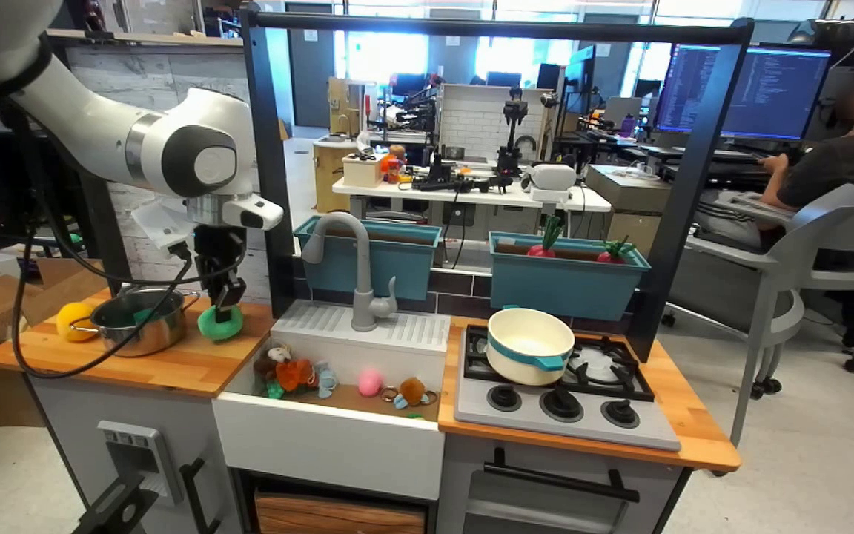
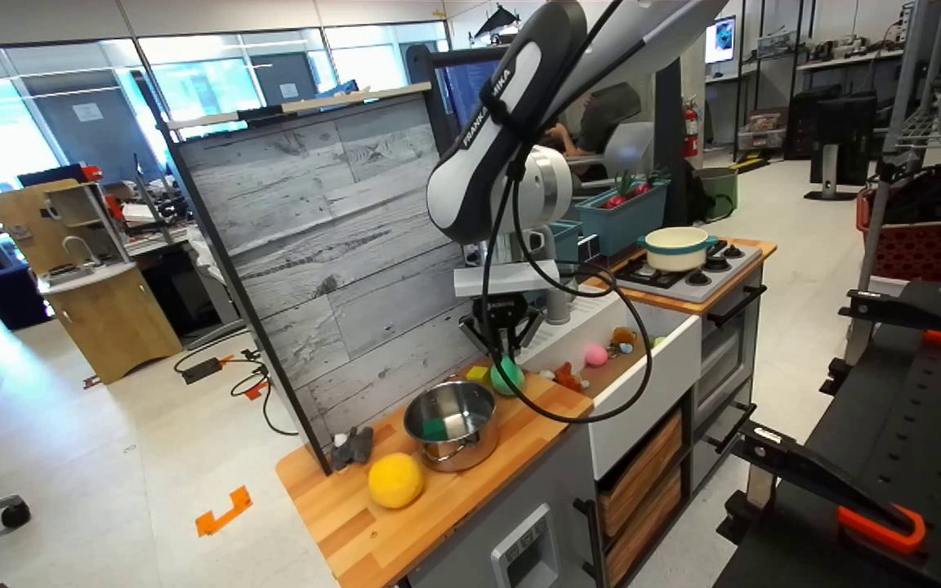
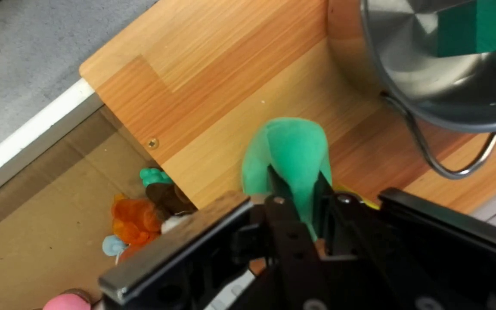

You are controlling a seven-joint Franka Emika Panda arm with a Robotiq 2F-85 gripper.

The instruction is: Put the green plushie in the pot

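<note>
A: How does the gripper (image 3: 296, 173) stand, there beside the pot (image 1: 159, 332)?

B: Its two fingers (image 3: 280, 188) stand close together, pinching the green plushie (image 3: 295, 144) between them. The wrist view shows it well: a squeezed fold of the toy fills the gap, and the rest bulges out past the tips.

A: How far apart does that leave the tips?

B: Just the thickness of that squeezed part, each tip pressed into the soft green.

A: And where is the toy, taken from the pot?

B: Just outside the pot, on the side facing the sink (image 1: 327, 441), in both exterior views. The wooden counter (image 1: 201, 365) is right below; whether the toy's underside touches it, I cannot tell.

A: What is in the pot?

B: A darker green block (image 2: 435, 429) with flat faces.

A: And around the pot?

B: A yellow ball (image 2: 395, 480) sits just beside it, on the side away from the plushie. A grey toy (image 2: 354, 447) lies near it too. In an exterior view something yellow (image 2: 479, 374), partly hidden, shows near the pot, next to the plushie.

A: Farther from the pot?

B: Past the plushie, a pink ball (image 1: 370, 383) and an orange toy (image 1: 295, 374) lie in the sink. Well apart from the pot, across the sink, a cream-and-teal pan (image 1: 531, 348) stands on the stove (image 1: 590, 430).
</note>
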